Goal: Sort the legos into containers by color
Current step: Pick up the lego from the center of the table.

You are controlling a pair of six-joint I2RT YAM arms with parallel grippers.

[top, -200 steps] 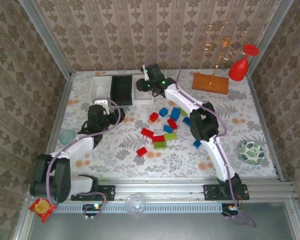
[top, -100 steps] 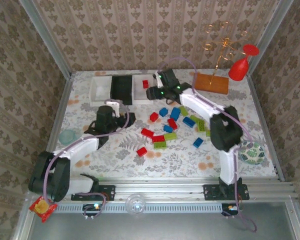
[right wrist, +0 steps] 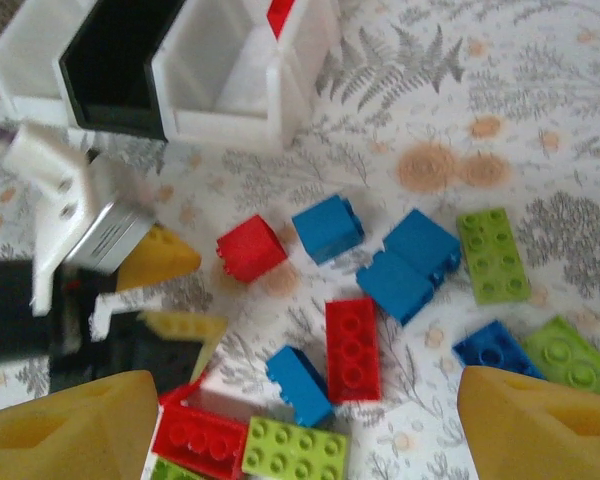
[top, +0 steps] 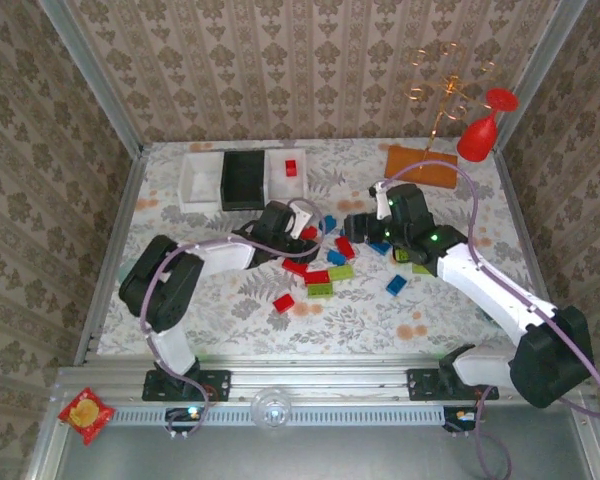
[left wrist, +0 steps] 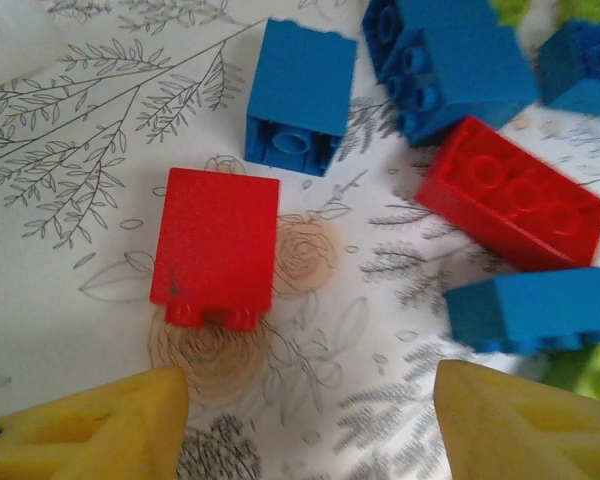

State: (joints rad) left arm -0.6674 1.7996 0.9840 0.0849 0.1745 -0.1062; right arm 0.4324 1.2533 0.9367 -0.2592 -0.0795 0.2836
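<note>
**Bins.** Three square open bins stood in a row at the far left of the counter [top: 220,305]: a white bin [top: 202,182], a black bin [top: 243,180] and a second white bin [top: 280,188], their walls touching. One red brick [top: 291,167] lay inside the second white bin.

**Bricks.** Red, blue and lime green pieces lay loose in a cluster at mid-counter, in front of the bins and well apart from them. Nearest the left arm were a small red brick [left wrist: 217,245] on its side, a blue brick [left wrist: 300,95] just beyond it, and a long red brick [left wrist: 510,195] to its right, studs up. Two blue blocks [right wrist: 410,262] touched each other, beside a flat green plate [right wrist: 492,255].

**Left fingers** [left wrist: 90,430]. Yellow and held moderately apart, with nothing between them, they hung low over the counter just short of the small red brick.

**Right fingers** [right wrist: 540,430]. Yellow and spread wide, holding nothing, they were raised above the right side of the cluster and faced the bins.
</note>
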